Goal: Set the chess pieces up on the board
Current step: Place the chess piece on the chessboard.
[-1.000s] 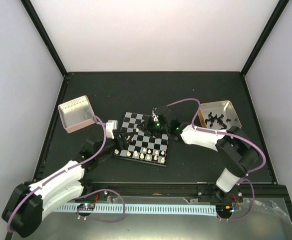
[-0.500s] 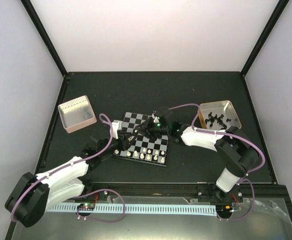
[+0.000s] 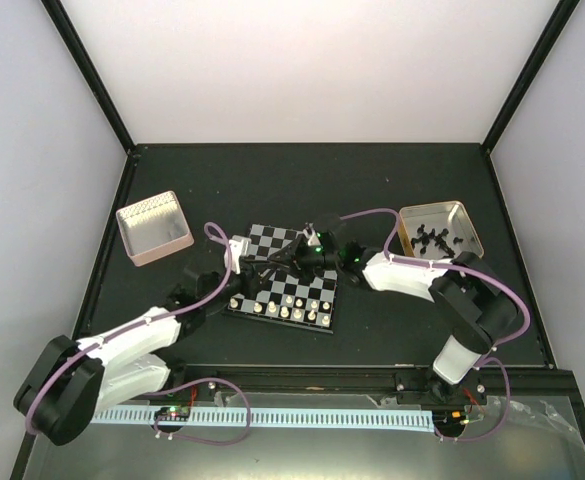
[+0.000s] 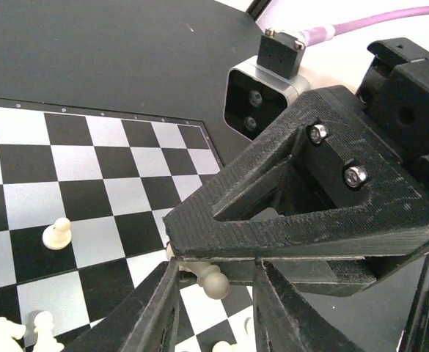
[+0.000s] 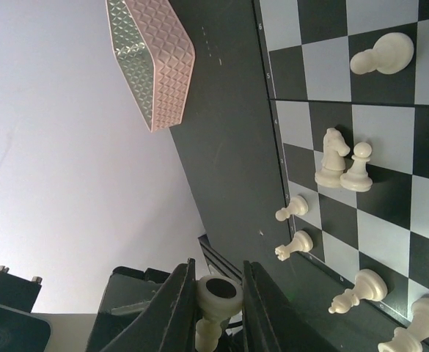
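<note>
Just below the middle of the overhead view, both arms meet over the board [image 3: 268,240], which lies on the dark desk [image 3: 272,180]. The right tool [image 5: 218,275] is pinching a cream piece [image 5: 218,293] between its fingers, the round base facing its wrist camera. In the left wrist view that piece lies sideways at the bottom centre, its round head poking out from under the right tool's black triangular finger [image 4: 302,213]. The left tool [image 4: 215,273] is partly spread, one finger on each side of the head, with a gap on both sides. The other chess pieces [image 3: 294,305] stand in rows along the board's near edge. A pink tin [image 3: 162,252] sits at the left, well apart from the board. At the right, a tan tin [image 3: 469,225] holds black pieces [image 3: 434,238].
</note>
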### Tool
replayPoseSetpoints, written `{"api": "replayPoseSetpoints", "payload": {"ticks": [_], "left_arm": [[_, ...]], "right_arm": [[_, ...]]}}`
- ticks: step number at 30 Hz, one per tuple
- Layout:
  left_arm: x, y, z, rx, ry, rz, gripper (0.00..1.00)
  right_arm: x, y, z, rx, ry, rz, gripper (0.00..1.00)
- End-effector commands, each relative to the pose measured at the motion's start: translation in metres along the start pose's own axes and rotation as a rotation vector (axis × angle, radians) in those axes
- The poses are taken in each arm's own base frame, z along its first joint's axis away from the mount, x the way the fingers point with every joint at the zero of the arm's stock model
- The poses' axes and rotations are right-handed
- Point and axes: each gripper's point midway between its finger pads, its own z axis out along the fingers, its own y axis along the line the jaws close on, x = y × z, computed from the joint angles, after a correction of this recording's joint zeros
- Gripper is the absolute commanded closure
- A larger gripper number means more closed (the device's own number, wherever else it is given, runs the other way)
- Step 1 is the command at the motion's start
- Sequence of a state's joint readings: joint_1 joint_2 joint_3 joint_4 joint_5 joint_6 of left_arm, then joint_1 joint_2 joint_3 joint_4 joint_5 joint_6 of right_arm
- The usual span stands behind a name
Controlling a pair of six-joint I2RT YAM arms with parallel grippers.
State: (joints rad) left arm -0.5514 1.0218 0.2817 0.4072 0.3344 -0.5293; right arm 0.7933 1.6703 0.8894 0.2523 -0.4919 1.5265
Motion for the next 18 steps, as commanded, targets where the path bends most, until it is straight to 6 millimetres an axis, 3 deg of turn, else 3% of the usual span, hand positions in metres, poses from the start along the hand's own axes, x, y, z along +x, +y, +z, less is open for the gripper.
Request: {"api": "replayPoseSetpoints", "payload": {"ticks": [1, 10, 14, 18], "left_arm": [[-0.019, -0.021, 0.006, 0.078, -0.032, 0.052, 0.75], [-0.023, -0.019, 0.006, 0.06, -0.049, 0.056, 0.97], [-0.026, -0.017, 0.002, 0.032, -0.054, 0.057, 0.98], [-0.025, -0.009, -0.001, -0.036, -0.015, 0.042, 0.98]], "right_arm": [[0.006, 0.003, 0.002, -0.022, 0.047, 0.01, 0.83], [0.01, 0.002, 0.001, -0.019, 0.062, -0.007, 0.82], [0.006, 0.003, 0.0, -0.014, 0.039, -0.045, 0.76], [-0.001, 0.007, -0.004, 0.0, -0.002, -0.126, 0.6]]}}
